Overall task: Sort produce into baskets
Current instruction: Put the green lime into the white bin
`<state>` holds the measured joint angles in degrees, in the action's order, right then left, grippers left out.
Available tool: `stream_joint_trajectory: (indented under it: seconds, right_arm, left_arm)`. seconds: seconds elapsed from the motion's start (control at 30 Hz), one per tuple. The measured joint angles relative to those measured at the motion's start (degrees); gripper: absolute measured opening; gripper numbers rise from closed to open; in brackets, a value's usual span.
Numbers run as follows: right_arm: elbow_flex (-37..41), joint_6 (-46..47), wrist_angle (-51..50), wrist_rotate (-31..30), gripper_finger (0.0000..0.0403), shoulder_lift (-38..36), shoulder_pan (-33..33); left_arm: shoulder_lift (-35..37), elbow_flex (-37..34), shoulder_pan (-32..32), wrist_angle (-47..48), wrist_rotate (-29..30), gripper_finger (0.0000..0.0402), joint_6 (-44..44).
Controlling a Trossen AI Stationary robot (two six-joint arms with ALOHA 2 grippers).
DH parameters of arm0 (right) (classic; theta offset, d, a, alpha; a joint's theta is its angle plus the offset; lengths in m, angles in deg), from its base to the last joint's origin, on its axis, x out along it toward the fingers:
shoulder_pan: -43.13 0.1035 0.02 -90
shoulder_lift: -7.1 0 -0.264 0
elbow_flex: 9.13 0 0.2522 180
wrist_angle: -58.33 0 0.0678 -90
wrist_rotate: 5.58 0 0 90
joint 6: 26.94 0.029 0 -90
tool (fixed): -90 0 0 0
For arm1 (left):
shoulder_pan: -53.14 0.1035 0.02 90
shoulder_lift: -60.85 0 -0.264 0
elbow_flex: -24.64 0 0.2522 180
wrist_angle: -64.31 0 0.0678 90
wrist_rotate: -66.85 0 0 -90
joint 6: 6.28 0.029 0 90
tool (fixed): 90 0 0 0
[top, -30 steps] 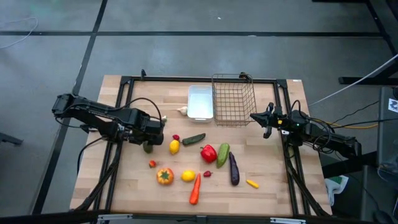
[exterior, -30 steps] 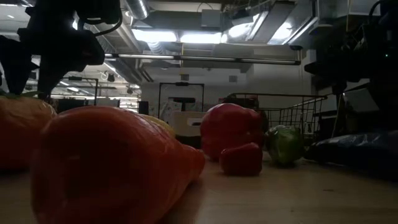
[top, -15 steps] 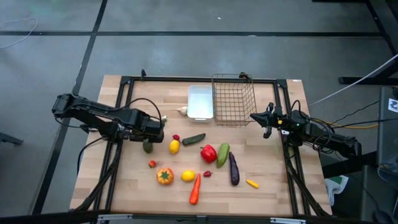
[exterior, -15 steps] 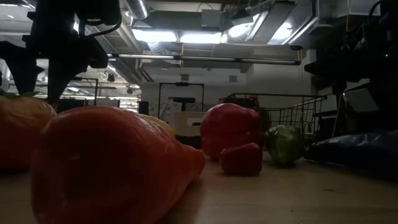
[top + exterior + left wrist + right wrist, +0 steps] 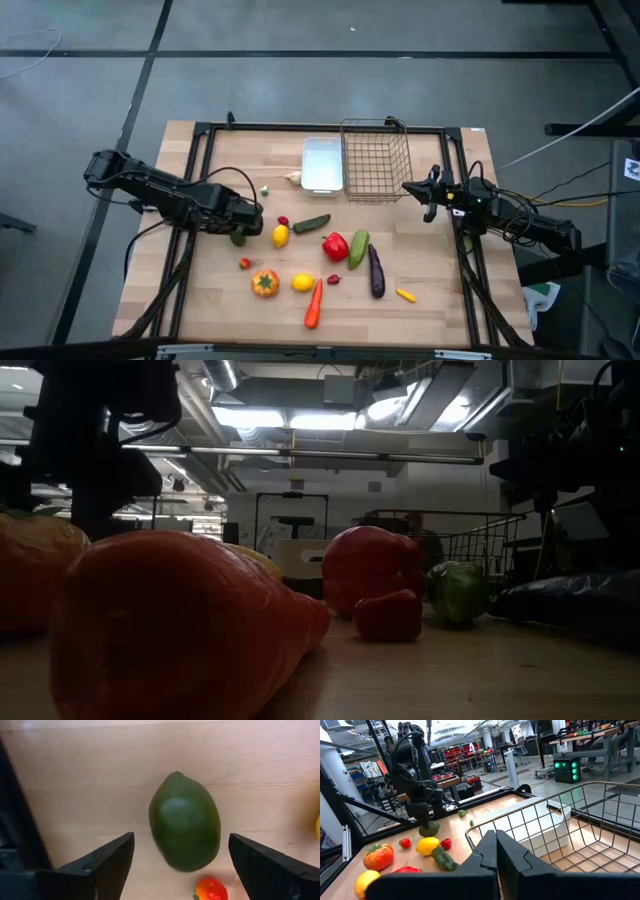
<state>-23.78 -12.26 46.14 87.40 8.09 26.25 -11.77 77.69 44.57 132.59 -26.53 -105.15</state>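
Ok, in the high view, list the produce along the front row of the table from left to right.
Small red strawberry → orange tomato → yellow lemon → orange carrot → small red piece → purple eggplant → small yellow chilli.

- The left arm reaches in from the left edge of the surface, its wrist bent downward.
- The left hand [image 5: 238,232] hangs low with its 2 fingers [image 5: 107,862] spread wide apart.
- The right arm reaches in across the right edge, toward the wire basket.
- The right hand [image 5: 410,188] has its 2 fingers pressed together, holding nothing.
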Motion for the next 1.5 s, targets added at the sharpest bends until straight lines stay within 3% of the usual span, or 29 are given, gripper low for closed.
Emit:
stream_joint_trajectory:
  seconds: [0.43, 0.83, 1.17, 1.3, 1.5]
  right_arm:
    - [-0.01, 0.00, 0.00, 0.00, 0.0003, -0.01, 0.00]
    - [-0.01, 0.00, 0.00, 0.00, 0.0003, -0.01, 0.00]
    - [0.00, 0.00, 0.00, 0.00, 0.0003, -0.01, 0.00]
    - [0.00, 0.00, 0.00, 0.00, 0.0003, -0.01, 0.00]
    - [0.00, 0.00, 0.00, 0.00, 0.0003, -0.02, 0.00]
  left_arm:
    - [0.00, -6.14, -0.03, -7.41, 0.35, 0.0322, -0.12]
    - [0.00, -6.45, -0.03, -11.97, 2.60, 0.0318, 1.53]
    - [0.00, -6.45, -0.03, -15.41, 2.60, 0.0215, 4.08]
    - [0.00, -6.45, 0.15, -22.16, 2.59, 0.0204, 4.80]
    - [0.00, -6.45, 3.53, -39.52, 2.79, 0.0225, 9.14]
